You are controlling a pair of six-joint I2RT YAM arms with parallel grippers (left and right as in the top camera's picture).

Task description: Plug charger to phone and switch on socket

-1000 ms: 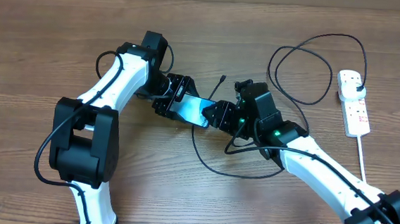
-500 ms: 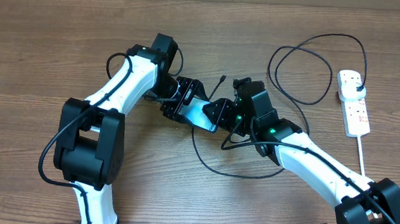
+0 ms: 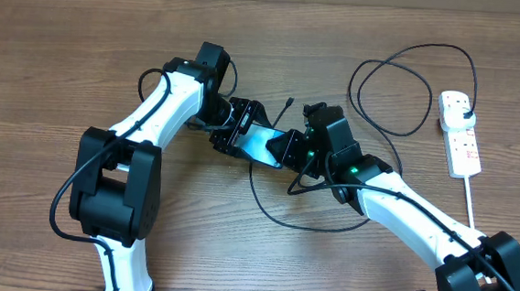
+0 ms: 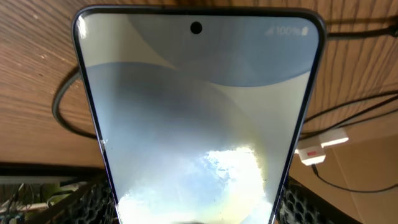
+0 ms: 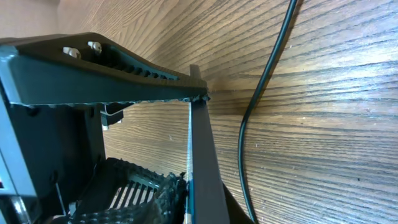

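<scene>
The phone [image 3: 260, 144], screen lit, is held off the table between both grippers. My left gripper [image 3: 240, 129] is shut on its left end; in the left wrist view the phone [image 4: 199, 112] fills the frame between the finger pads [image 4: 196, 214]. My right gripper [image 3: 283, 150] is closing onto its right end; the right wrist view shows the phone [image 5: 201, 155] edge-on against my pad [image 5: 189, 199]. The charger cable [image 3: 393, 81] lies in loops on the table, with its connector tip [image 3: 288, 102] free just behind the phone. Its plug head [image 3: 465, 110] sits in the white socket strip [image 3: 462, 146] at the far right.
A loop of black cable [image 3: 291, 223] lies on the table under my right arm and runs past the phone in the right wrist view [image 5: 267, 93]. The strip's thick white cord [image 3: 471, 211] runs toward the front edge. The strip also shows in the left wrist view [image 4: 320, 148].
Over the last second my left arm swung right, carrying the phone a little right. My right gripper was closing onto the phone. Almost nothing moved in the last half second.
</scene>
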